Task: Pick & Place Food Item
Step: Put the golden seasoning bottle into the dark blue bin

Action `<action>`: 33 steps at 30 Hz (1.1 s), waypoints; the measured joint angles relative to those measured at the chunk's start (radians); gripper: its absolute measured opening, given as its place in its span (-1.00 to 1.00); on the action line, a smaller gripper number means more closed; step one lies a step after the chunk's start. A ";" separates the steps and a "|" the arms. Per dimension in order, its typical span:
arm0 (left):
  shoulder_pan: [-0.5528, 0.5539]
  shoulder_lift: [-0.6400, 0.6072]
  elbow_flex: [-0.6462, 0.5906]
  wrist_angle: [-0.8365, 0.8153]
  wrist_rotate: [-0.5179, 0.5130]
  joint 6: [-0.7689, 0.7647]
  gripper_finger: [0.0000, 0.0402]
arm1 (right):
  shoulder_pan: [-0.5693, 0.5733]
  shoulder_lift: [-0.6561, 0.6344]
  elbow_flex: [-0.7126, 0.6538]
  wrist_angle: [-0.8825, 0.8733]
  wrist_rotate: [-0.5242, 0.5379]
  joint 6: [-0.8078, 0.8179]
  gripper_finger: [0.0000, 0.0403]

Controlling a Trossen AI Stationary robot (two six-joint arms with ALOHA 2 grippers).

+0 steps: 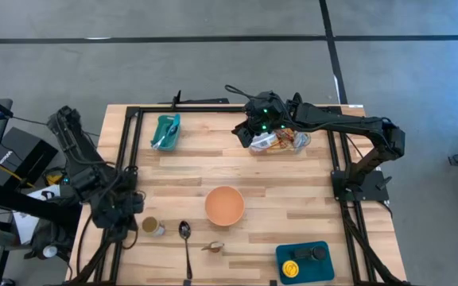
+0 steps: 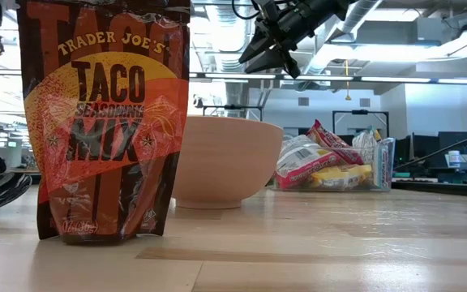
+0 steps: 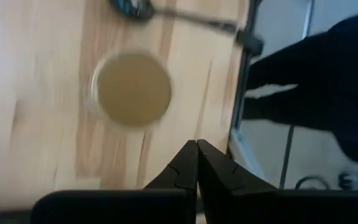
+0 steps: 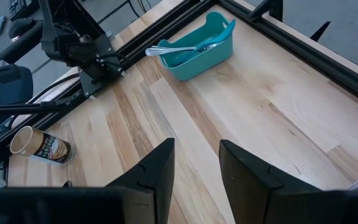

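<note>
Your right gripper [image 1: 254, 133] hangs above the table's far side, just beside the clear bin of snack packets [image 1: 281, 141], with its fingers [image 4: 153, 175] spread apart and nothing between them (only bare wood shows through the gap). Your left gripper [image 1: 126, 213] moves at the table's left edge, near the small jar [image 1: 152, 226], its fingers [image 3: 188, 169] pressed together on nothing. The food packets lie heaped in that bin [image 2: 335, 166], untouched. The orange bowl [image 1: 224, 205] sits mid-table, well apart from the bin, with a spoon [image 1: 186, 246] near it and the teal tray [image 4: 196, 46] at the far left.
</note>
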 joint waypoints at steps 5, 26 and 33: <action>-0.075 0.000 0.000 -0.077 0.008 -0.086 -1.00 | 0.000 0.000 0.000 0.000 0.000 0.002 -0.40; -0.126 0.066 -0.164 -0.063 0.018 -0.130 -1.00 | 0.000 0.000 0.000 0.000 0.003 0.001 -0.40; -0.126 0.066 -0.224 0.034 0.023 -0.109 -1.00 | 0.000 0.000 0.000 0.000 0.003 0.001 -0.40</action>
